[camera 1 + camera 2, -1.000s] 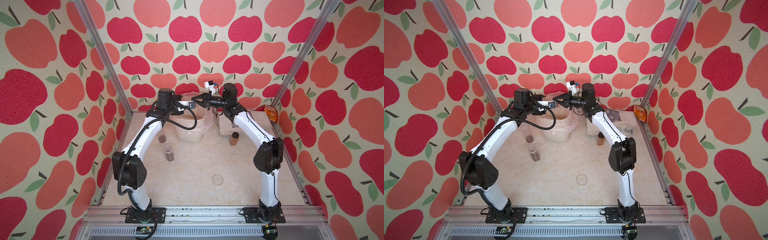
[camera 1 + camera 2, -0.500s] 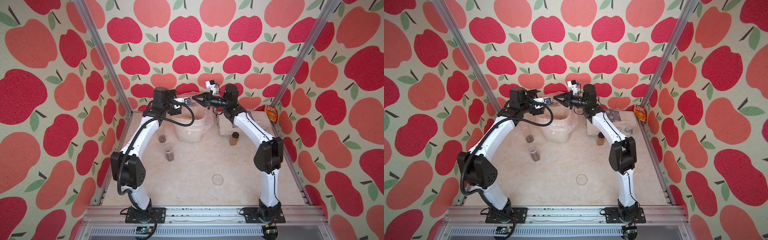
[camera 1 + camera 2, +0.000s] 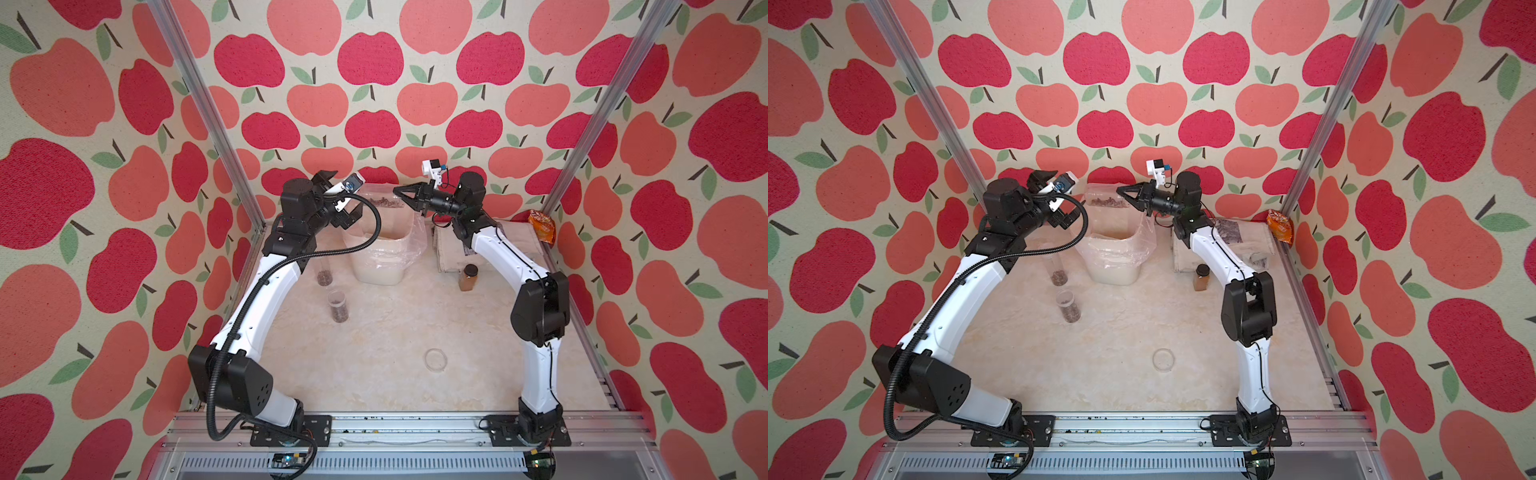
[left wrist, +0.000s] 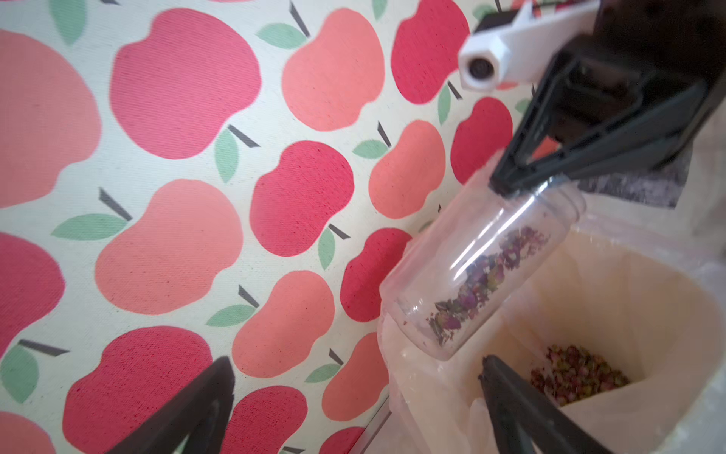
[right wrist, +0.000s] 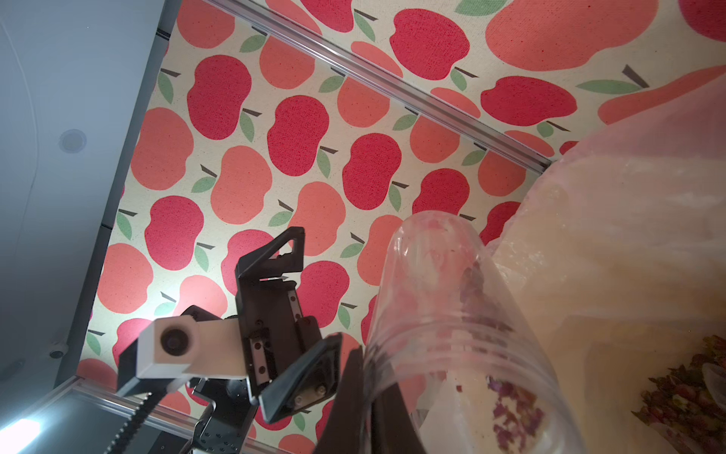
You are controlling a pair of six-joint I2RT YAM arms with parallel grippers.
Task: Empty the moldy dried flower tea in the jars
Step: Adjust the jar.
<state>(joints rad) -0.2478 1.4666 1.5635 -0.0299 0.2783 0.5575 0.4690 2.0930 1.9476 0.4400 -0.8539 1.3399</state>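
Clear plastic jar is pinched at its threaded mouth by your right claw, jaws clamped tight on the rim wall. It's tipped on its side over the white bin, which has a crinkly film liner. Tea, crumbly purple-brown flakes, lies in a streak along the jar's lower wall. A heap of similar flakes sits in the bin. Your left claw is spread wide and holds nothing, just beside the jar. Two more jars stand upright on the marbled table, each with dark bits at the bottom. A flat round lid lies well apart from them.
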